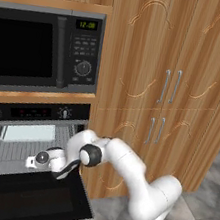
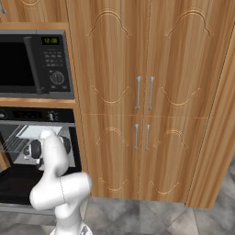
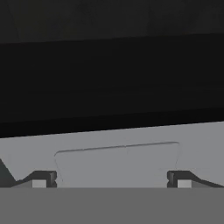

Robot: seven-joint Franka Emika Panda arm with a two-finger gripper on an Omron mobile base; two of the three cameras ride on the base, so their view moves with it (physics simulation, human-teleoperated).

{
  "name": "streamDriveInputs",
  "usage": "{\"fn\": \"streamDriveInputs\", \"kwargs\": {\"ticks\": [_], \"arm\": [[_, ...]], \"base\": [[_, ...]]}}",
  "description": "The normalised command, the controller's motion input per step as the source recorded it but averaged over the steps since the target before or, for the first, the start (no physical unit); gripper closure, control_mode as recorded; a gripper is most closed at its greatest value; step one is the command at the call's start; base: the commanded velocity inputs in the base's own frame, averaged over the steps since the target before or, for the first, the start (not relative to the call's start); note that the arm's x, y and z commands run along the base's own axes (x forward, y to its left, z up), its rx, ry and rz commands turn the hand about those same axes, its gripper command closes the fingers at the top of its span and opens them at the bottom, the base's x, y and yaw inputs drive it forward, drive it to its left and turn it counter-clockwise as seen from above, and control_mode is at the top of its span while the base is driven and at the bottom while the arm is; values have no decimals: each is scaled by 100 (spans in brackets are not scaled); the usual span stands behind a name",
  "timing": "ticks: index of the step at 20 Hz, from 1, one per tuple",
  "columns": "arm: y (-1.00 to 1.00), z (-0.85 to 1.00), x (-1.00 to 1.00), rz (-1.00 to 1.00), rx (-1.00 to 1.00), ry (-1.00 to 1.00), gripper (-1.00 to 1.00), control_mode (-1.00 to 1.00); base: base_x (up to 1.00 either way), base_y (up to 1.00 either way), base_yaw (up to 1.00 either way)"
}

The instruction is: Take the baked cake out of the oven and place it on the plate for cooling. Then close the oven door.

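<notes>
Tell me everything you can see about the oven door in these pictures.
The oven door is a wide black panel with what looks like a dark glass front. It is swung fully down, lying about flat in front of the open oven, hinged at the bottom edge of the cavity. Its upturned inner face looks smooth, dark and slightly glossy. Above it the wire rack shows inside the cavity. The robot's white arm reaches in over the door; whether anything touches the door cannot be told.
</notes>
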Motion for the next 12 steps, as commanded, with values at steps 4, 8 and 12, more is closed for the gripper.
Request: {"fn": "streamDriveInputs", "kwargs": {"ticks": [4, 8, 12], "arm": [[11, 0, 69, 0, 0, -3, -100, -100], [11, 0, 69, 1, 0, 0, -100, -100], [11, 0, 74, 2, -1, 4, -100, -100]], "base": [[0, 0, 0], [0, 0, 0], [0, 0, 0]]}}
